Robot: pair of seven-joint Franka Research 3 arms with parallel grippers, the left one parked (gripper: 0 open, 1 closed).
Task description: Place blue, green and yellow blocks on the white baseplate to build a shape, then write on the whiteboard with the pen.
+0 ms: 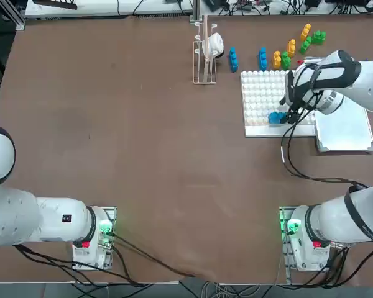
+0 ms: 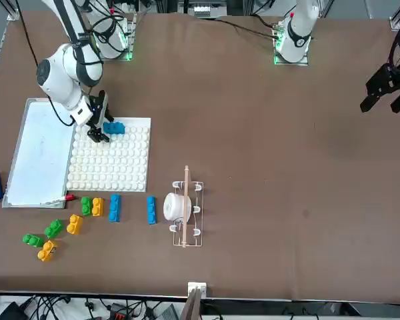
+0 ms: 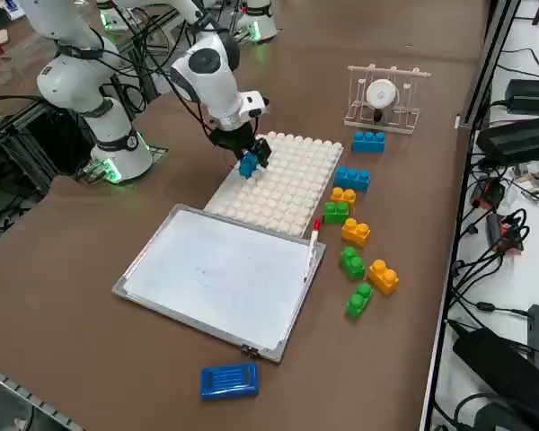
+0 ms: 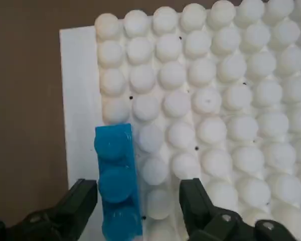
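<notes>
A small bright blue studded plastic brick (image 4: 117, 181) is sitting on the square white studded baseplate (image 1: 261, 93), right by the plate's plain white strip, at the edge nearest the robot. Its round studs are pointing up.

The right gripper (image 4: 139, 202) is hanging just over that brick. Its two black fingers (image 4: 80, 201) are standing wide apart, one on each side of the brick, and they are not squeezing it. The white arm is reaching in low over the plate with its wrist bent down.

More small bricks are lying on the brown counter (image 1: 112, 124) past the far edge of the plate: two blue bricks (image 2: 115, 207), some green bricks (image 3: 352, 260) and some yellow-orange bricks (image 3: 382, 276). A smooth white board with a thin grey frame (image 3: 220, 274) is lying flat just beside the plate, toward the counter's right edge. A thin white pen with a red end (image 3: 312, 241) is resting at the board's far edge. A flat blue slab (image 3: 228, 381) is lying near the board's outer corner. A small wire rack with a white roll (image 1: 208, 49) is standing near the far edge of the counter.
</notes>
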